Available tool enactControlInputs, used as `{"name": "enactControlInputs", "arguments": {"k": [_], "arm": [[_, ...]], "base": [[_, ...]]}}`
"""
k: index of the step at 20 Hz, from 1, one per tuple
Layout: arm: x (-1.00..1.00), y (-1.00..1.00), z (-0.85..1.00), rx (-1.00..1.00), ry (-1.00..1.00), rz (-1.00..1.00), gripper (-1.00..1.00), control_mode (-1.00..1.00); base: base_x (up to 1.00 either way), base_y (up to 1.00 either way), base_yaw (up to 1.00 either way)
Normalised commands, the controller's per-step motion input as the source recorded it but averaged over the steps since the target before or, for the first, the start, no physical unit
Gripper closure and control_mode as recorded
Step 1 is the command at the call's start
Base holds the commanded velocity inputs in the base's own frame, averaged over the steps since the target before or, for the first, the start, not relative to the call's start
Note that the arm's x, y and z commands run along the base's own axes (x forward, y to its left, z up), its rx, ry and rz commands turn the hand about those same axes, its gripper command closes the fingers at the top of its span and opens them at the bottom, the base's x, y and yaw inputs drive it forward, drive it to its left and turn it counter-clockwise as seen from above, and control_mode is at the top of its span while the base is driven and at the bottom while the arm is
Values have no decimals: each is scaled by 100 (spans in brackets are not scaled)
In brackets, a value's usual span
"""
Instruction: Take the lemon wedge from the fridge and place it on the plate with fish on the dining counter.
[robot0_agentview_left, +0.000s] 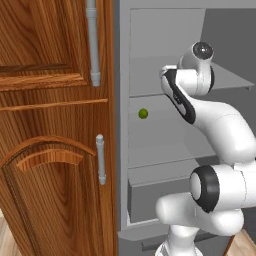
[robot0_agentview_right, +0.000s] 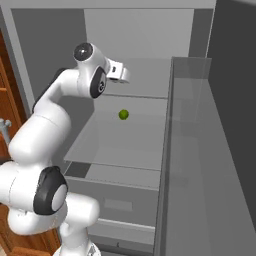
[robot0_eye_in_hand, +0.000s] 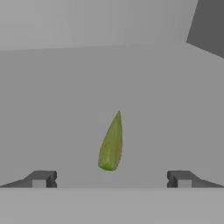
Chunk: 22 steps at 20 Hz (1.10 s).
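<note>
Yellow-green and pointed, the lemon wedge lies on a grey shelf inside the open fridge, seen in the hand view just ahead of the fingers, its tip pointing away from them. The two dark tips stand spread wide, one off to each side of the wedge, released and grasping nothing. From the base views the arm reaches into the upper part of the fridge, with the gripper's white hand showing near the back wall in the right base view; the small green object on the shelf below is the wedge itself, the target.

This looks like the approach step of the pick: the hand is lined up on the wedge but apparently not yet around it. The next move calls for easing forward until the wedge sits between the tips, then closing gently. The wedge is thin and narrow beside the wide opening, so it needs to stay centred; an off-centre close could nudge it along the shelf instead of catching it.
</note>
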Motion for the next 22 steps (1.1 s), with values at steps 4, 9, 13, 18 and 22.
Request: {"name": "enactControlInputs", "arguments": {"k": [4,9,13,18,22], "arm": [[33,0,-1,5,0,0,-100,-100],[5,0,-16,7,0,0,-100,-100],[0,0,-24,4,0,0,-100,-100],[16,0,-21,0,0,0,-100,-100],[27,0,-7,0,0,0,-100,-100]], "base": [[0,0,0],[0,0,0],[0,0,0],[0,0,0],[0,0,0]]}}
